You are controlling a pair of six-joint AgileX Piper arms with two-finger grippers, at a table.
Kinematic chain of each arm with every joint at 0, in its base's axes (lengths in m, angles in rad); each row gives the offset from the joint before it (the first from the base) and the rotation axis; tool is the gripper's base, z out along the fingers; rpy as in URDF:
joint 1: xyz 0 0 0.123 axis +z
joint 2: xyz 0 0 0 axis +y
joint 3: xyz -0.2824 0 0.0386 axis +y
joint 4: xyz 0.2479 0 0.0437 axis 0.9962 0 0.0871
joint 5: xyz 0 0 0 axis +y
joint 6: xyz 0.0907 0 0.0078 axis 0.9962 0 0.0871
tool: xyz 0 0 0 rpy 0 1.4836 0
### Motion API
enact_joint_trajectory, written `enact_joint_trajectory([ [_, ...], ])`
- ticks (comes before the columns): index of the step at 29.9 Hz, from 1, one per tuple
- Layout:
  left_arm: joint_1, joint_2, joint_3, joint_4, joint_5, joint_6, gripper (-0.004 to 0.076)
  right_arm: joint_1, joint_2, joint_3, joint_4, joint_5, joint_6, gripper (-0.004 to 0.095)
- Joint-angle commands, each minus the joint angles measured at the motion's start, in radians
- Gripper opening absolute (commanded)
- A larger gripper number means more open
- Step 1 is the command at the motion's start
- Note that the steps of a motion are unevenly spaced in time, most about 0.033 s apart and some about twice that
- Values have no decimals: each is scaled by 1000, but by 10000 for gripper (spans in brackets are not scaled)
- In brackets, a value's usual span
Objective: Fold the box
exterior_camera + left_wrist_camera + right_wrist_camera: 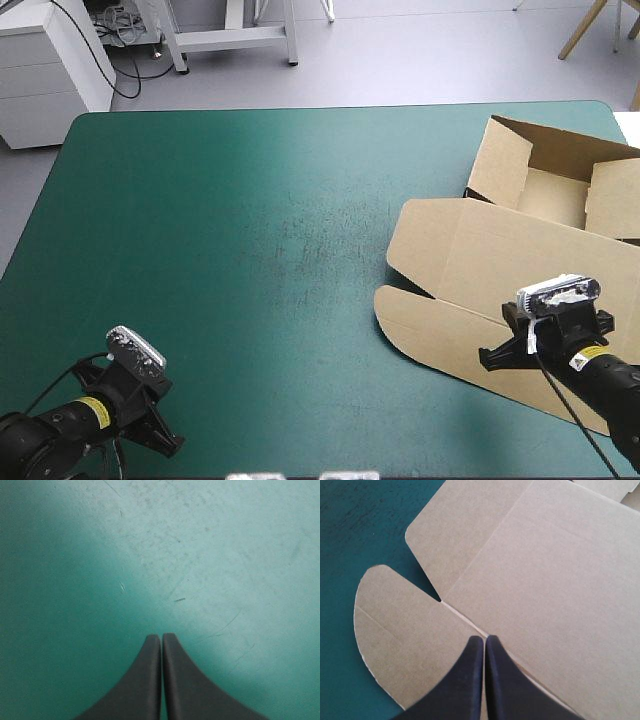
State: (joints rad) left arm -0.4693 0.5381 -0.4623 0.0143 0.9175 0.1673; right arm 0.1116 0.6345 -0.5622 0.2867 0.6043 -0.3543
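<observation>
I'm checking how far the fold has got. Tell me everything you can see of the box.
The box is a cut sheet of plain brown board lying on the teal-green cover at the table's right side. Its far part is an open tray with walls raised. The lid lies flat toward the near edge, with creases and rounded flaps on its left. The right gripper, fingers shut, is over the crease between lid panel and near flap; it is not touching the board.

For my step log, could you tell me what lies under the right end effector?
The box lies flat under the shut right end effector, its lid panel beside a rounded flap. The teal-green cover beneath the board is hidden there.
</observation>
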Motion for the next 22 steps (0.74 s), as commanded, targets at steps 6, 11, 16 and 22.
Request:
enact_joint_trajectory([
  [6,-4,6,-24,-3,-49,-6,-10,4,0,-27,12,-112,-2,-4],
  [11,-4,6,-24,-3,-49,-6,-10,4,0,-27,12,-112,-4,-4],
  [16,-4,6,-24,-3,-49,-6,-10,4,0,-27,12,-112,-4,-4],
  [22,-4,6,-24,-3,-49,-6,-10,4,0,-27,12,-112,-4,-4],
])
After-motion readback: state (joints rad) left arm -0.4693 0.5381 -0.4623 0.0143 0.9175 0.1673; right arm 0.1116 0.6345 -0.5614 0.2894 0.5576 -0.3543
